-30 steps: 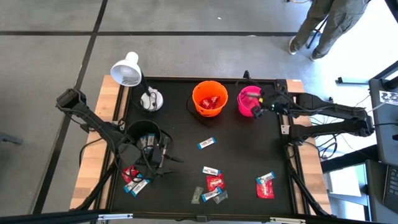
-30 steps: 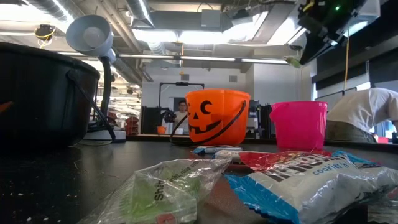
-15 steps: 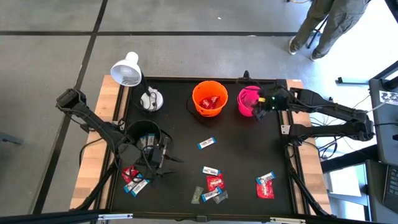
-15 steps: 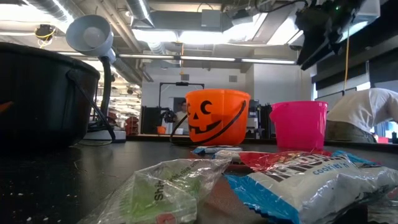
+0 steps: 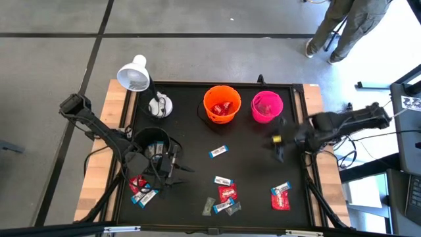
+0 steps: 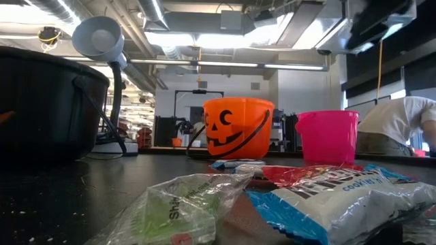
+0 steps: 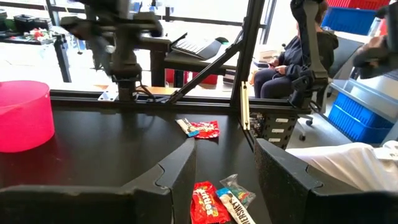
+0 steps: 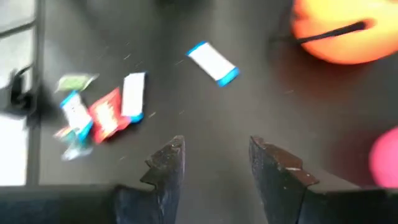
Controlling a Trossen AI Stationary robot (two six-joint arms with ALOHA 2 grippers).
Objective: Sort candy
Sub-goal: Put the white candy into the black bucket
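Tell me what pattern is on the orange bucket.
A black jack-o'-lantern face on the orange bucket, clearest in the low view.

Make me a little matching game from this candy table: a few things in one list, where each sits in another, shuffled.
Things:
1. round orange plastic pumpkin bucket
2. round pink plastic bucket
3. round black plastic bucket
4. white desk lamp

Places, seen from above:
A. by the left gripper
B. far left corner of the table
C. far edge, centre
D. far edge, right of the orange one

Pairs: 1-C, 2-D, 3-A, 4-B
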